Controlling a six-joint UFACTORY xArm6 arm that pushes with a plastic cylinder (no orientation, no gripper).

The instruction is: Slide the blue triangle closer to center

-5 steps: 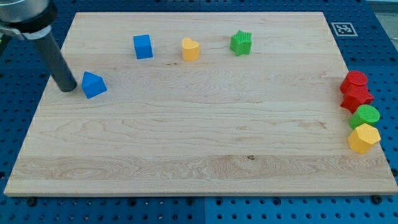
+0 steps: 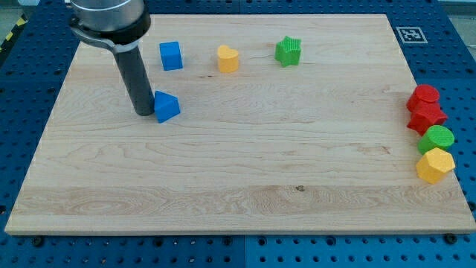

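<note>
Blue triangle [image 2: 166,106] touches my tip [image 2: 144,113] on its left; blue cube [image 2: 170,56] sits above.

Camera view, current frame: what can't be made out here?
- Blue triangle: its left edge is hidden behind my tip, so contact can't be confirmed.
- Red blocks at the view's right: stacked close, so their shapes are unclear.
- Arm above the rod: cut off by the view's top.

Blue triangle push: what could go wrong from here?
1. My tip meets the blue triangle at its left edge, slightly low; an off-centre push could spin it or let it slip off.
2. The triangle is well left of the board's middle; a push drifting up could steer it toward the blue cube or the yellow block.
</note>
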